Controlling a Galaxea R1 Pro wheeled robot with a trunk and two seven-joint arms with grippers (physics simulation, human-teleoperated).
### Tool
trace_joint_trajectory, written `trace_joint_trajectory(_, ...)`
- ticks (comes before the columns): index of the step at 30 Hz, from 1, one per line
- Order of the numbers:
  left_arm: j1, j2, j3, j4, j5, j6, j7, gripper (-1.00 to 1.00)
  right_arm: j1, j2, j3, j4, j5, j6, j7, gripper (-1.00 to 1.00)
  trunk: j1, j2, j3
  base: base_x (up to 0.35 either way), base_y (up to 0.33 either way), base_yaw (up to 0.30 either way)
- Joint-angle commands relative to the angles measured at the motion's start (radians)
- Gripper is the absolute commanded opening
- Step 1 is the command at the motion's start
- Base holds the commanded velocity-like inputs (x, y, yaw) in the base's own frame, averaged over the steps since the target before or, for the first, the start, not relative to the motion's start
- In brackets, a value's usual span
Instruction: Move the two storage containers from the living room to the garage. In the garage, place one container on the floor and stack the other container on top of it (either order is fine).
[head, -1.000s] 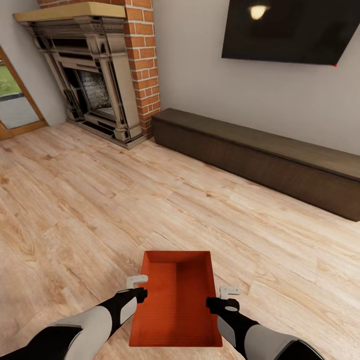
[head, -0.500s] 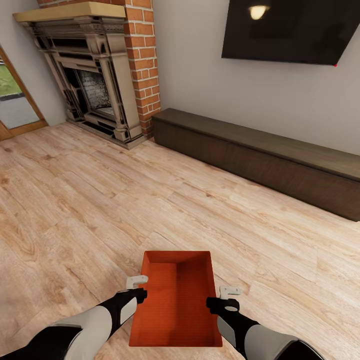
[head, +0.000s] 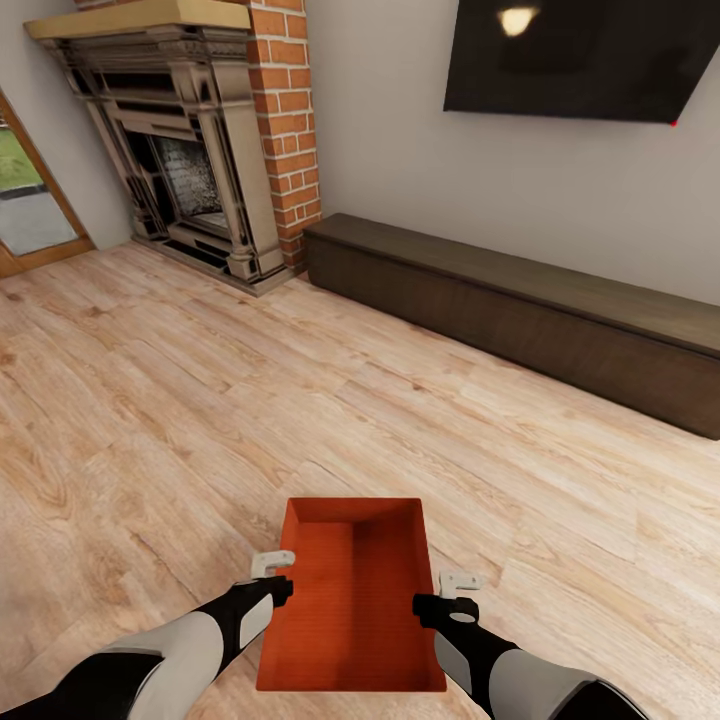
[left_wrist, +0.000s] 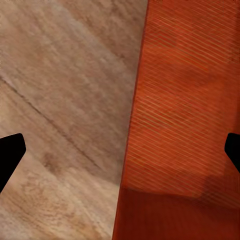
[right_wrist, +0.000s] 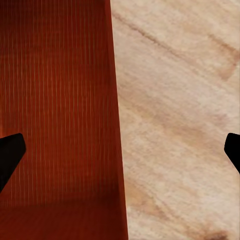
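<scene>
While the bin (head: 352, 600) rests on the wood floor (head: 200, 400), well out from the fireplace (head: 190, 150), its side walls are straddled by wide-spread left gripper (head: 268, 570) and right gripper (head: 462, 590) (clamping unclear); steady, even support is advised.

One red-orange storage container (head: 350, 610) shows, along with two hands, left hand (head: 272, 563) and right hand (head: 460, 580), one brick fireplace (head: 190, 150), one low dark bench (head: 520, 310) and one wall screen (head: 580, 60).
</scene>
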Motion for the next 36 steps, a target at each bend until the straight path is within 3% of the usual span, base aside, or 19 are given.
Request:
trace_joint_trajectory(1,0.000,0.000,-0.003,0.000,0.009,0.003,0.003,1.00,-0.001,0.000,0.009,0.001,-0.010,-0.003,-0.003,1.00,0.004,-0.008,-0.004,0.000,0.000,0.000)
trace_joint_trajectory(12,0.000,0.006,-0.003,-0.001,0.009,0.000,0.003,1.00,-0.001,0.000,0.009,0.001,-0.010,-0.004,-0.003,1.00,0.046,-0.085,-0.038,0.000,0.000,0.000)
trace_joint_trajectory(17,0.000,0.006,-0.003,-0.001,0.009,-0.003,0.003,1.00,-0.001,0.000,0.009,0.001,-0.010,-0.004,-0.003,1.00,0.046,-0.085,-0.038,0.000,0.000,0.000)
trace_joint_trajectory(36,-0.001,0.005,-0.003,0.001,0.008,-0.003,0.001,1.00,-0.001,0.000,0.009,0.001,-0.010,-0.004,-0.003,1.00,0.119,-0.218,-0.098,0.000,0.000,0.000)
